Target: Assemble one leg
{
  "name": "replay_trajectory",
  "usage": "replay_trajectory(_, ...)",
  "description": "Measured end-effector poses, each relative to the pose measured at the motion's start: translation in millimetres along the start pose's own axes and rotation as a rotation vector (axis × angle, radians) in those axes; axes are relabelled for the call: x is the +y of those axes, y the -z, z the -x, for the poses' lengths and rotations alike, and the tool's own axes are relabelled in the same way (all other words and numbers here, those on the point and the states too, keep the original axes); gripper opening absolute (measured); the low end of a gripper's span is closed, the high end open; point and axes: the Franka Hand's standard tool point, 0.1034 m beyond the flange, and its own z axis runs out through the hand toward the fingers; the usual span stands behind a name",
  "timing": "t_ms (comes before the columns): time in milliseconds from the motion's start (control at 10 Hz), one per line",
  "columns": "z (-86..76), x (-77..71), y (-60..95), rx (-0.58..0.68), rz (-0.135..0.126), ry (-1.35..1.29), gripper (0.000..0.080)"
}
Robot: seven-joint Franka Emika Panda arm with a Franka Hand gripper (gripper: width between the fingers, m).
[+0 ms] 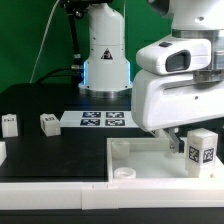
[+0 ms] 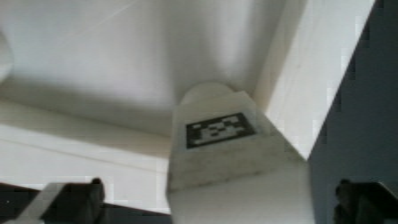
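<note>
Green backdrop (image 1: 30, 40); black table (image 1: 60, 150)

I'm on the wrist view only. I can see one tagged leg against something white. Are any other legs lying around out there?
Observer: Yes. A second leg and a third leg lie on the black table, toward the exterior view's left.
Operator: What's the white thing behind my leg?
Observer: It's the white panel. Your leg shows over the panel's end on the exterior view's right.
Operator: Is there a socket in sight?
Observer: A round socket sits at the panel's near corner, to the exterior view's left of your leg.
</note>
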Motion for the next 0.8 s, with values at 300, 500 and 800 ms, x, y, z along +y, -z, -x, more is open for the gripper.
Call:
replay_trajectory(300,0.3,0.0,-0.8,-0.001,-0.002,-0.024,0.0440)
replay_trajectory(500,0.5,2.3,-0.7,-0.003,-0.006,-0.077,0.0291)
replay_trajectory(800,-0.1,3.4,-0.8,0.005,-0.034,-0.548,0.0291)
